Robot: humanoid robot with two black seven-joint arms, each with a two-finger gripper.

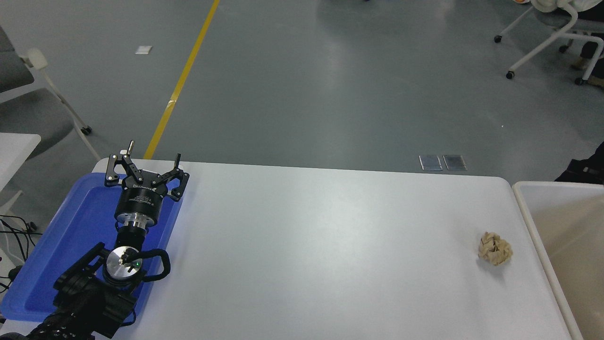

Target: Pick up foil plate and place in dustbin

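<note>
Blue plastic was the first thing on the left: a flat blue tray [71, 245] sat along the tabletop's left edge, and your left gripper [144, 170] was parked right over its far corner, fingers spread wide and holding nothing. My guess is that arm was just tucked out of the way there, since nothing the job needs was on that side.

Moving right, the white table [321, 255] had a long bare stretch through the middle. Then, close to the right edge, there was a small crumpled tan paper ball [494, 248] sitting on its own. That's not what you were after, so I'd leave it be.

Just past the right edge stood the dustbin [524, 198], thick off-white rim hugging the table so stuff can go straight over the side. Only its far-left part made it into the shot, beige inner wall and not much else.

Here's the thing though: the foil plate was nowhere to be seen. Not on the tabletop, not on the tray, and not on the bit of bin wall that showed. If it was in the bin, it was lying deeper or further right than the camera reached, so I can't confirm that for you.

Your right arm wasn't in the shot either, so no word from me on what its jaws were doing.
</note>
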